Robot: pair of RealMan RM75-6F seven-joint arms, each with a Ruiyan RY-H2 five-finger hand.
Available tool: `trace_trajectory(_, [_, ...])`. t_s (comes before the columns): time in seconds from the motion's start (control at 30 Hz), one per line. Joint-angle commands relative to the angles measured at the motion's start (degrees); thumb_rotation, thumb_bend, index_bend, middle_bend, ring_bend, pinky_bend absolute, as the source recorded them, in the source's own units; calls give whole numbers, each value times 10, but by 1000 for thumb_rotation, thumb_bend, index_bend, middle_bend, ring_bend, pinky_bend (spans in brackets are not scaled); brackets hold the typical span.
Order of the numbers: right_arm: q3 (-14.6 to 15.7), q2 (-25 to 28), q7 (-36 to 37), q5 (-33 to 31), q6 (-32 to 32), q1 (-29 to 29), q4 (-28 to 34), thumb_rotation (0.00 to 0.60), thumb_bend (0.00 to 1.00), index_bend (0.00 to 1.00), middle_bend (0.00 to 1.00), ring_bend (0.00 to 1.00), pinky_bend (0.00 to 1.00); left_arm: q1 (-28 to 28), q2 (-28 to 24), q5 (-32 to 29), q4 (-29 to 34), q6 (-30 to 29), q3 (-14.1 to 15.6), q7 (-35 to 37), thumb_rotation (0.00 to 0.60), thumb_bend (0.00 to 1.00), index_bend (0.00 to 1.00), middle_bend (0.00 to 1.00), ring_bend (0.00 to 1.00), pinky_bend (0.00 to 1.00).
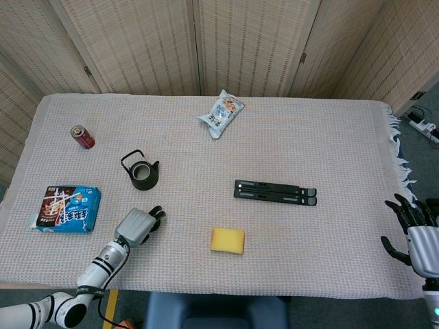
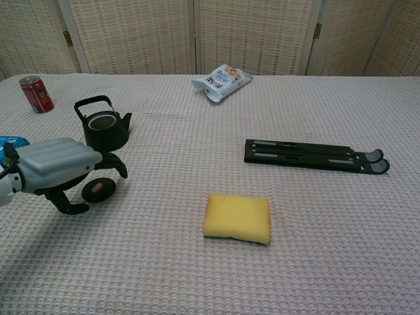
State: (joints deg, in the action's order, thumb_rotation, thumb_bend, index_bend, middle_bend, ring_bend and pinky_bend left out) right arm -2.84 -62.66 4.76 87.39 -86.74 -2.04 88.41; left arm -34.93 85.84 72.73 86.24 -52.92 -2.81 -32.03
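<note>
My left hand (image 1: 138,225) (image 2: 55,168) hovers low over the near-left part of the table, fingers loosely apart and holding nothing. A small black teapot lid (image 2: 98,189) lies flat on the cloth just under its fingertips, between fingers and thumb; whether they touch it I cannot tell. The head view shows only part of the lid. The lidless black teapot (image 1: 143,174) (image 2: 104,128) stands upright just beyond the hand. My right hand (image 1: 414,236) hangs past the table's right edge, fingers spread, empty; the chest view does not show it.
A yellow sponge (image 1: 228,240) (image 2: 237,218) lies front centre. A black folding stand (image 1: 274,192) (image 2: 315,156) lies to its right. A white snack bag (image 1: 223,113) (image 2: 223,80) is at the back, a red can (image 1: 84,137) (image 2: 36,94) and a blue snack pack (image 1: 66,209) at the left.
</note>
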Motion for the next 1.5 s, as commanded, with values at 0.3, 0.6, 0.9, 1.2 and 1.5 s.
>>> trace_trajectory(0.3, [1,-2,6,0,-1,1,-5,600,344,155,116,214,92,-3,11,-1,-22,-8,5,6,600,273,258,209,737,716])
trace_trajectory(0.6, [2,-4,7,2,-2,3,-6,600,343,155,116,214,91,-3,22,4,-48,-14,9,28,600,272,318,277,758,720])
trace_trajectory(0.9, [3,-3,3,1,-1,3,-4,600,344,155,116,215,91,-4,28,18,-69,-24,9,55,600,272,387,360,788,731])
trace_trajectory(1.2, [3,-4,3,2,-2,4,-5,600,344,155,116,213,91,-19,-3,7,-42,-25,-22,72,600,272,400,371,790,731])
trace_trajectory(1.5, [5,-3,5,5,-6,7,-6,600,345,155,116,213,91,-60,-39,-58,-27,4,-83,68,600,273,399,372,798,731])
